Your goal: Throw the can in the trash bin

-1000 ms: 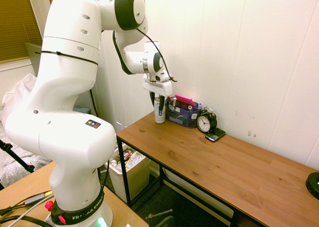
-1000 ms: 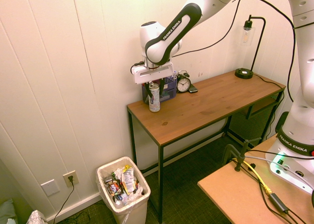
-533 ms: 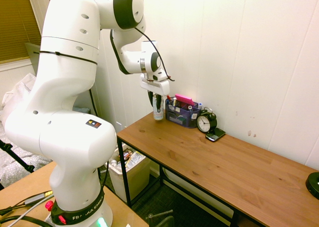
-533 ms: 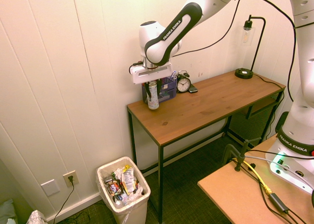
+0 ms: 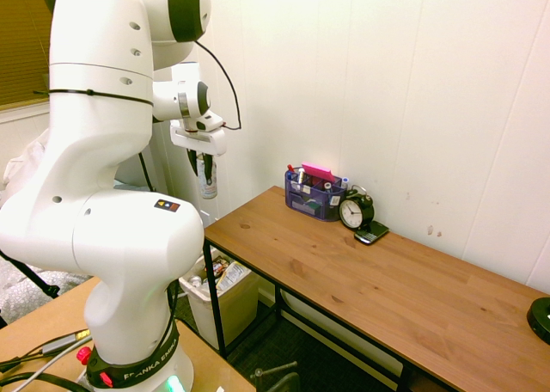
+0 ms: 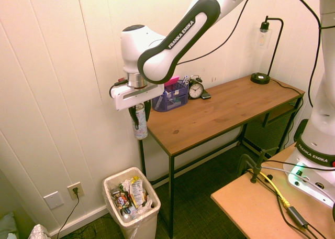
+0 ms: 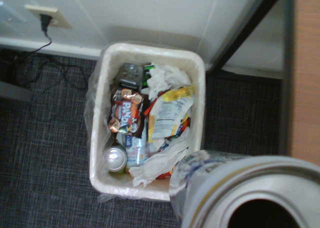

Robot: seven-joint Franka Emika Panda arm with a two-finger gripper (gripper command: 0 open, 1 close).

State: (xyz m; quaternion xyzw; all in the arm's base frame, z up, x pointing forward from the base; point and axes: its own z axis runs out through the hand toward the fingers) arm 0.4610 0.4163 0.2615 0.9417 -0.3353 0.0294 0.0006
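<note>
Can (image 6: 140, 128) hangs upright off the desk (image 6: 220, 110), jaws closed on its upper half, above the bin (image 6: 131, 210). It looks empty and light, thin-walled and slick, so a gentle grip high on the sides suits it.

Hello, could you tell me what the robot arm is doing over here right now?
The white arm's gripper is shut on a slim silver-white drink can, held upright in the air beyond the end of the wooden desk. The small beige plastic trash bin, already holding wrappers and cans, stands on the floor below, slightly to one side. The can has not been dropped yet.
</note>
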